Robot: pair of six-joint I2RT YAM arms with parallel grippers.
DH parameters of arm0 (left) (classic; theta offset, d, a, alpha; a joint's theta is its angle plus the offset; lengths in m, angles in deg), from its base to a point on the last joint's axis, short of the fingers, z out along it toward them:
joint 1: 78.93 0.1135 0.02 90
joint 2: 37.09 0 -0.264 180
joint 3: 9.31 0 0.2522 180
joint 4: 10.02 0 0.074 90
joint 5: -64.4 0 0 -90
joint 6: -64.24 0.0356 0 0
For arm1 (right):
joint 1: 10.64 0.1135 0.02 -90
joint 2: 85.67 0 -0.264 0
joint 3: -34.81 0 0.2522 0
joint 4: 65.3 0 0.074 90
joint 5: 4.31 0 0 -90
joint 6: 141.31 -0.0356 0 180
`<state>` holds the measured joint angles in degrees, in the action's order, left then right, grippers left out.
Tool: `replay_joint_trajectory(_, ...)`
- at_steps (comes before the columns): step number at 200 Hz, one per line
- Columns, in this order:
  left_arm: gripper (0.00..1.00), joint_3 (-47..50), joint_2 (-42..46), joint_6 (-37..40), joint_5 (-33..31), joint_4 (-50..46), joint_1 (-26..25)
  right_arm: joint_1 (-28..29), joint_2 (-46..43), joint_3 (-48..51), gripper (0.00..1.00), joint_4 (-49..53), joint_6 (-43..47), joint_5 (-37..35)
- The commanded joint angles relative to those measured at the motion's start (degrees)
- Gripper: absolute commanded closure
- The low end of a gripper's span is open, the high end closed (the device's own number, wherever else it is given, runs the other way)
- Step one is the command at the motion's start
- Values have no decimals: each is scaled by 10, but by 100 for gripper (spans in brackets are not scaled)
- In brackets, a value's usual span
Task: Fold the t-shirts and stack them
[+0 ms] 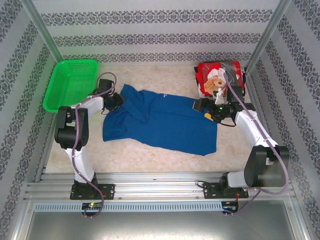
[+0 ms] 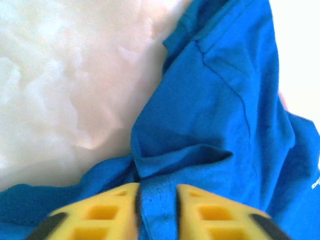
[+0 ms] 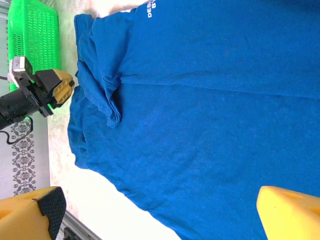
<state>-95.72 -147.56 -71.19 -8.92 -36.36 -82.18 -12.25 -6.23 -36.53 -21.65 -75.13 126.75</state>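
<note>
One blue t-shirt (image 1: 165,125) looks soft and floppy, so we grab edges. Our left gripper (image 2: 157,195) is partly open at its left edge; our right gripper (image 3: 157,202) is spread wide.

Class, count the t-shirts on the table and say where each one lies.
2. The blue t-shirt lies spread across the middle of the table; the red t-shirt sits bunched at the far right corner. Another could be hidden beneath the red one.

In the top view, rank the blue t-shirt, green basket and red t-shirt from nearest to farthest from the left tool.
1. blue t-shirt, touching the left tool, to its right.
2. green basket, back left.
3. red t-shirt, back right corner.
</note>
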Motion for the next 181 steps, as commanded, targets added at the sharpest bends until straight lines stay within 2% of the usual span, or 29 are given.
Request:
replay_joint_trajectory(1,64,9,12,7,4,8,9,7,-5,-13,2,0,4,5)
replay_joint_trajectory(43,62,-4,-17,-5,16,31,9,7,-8,-14,2,4,6,4)
replay_joint_trajectory(114,68,-27,-50,-10,10,35,9,7,-10,-24,2,15,12,4)
replay_joint_trajectory(181,90,-40,-25,1,11,24,9,7,-13,-19,2,12,10,3)
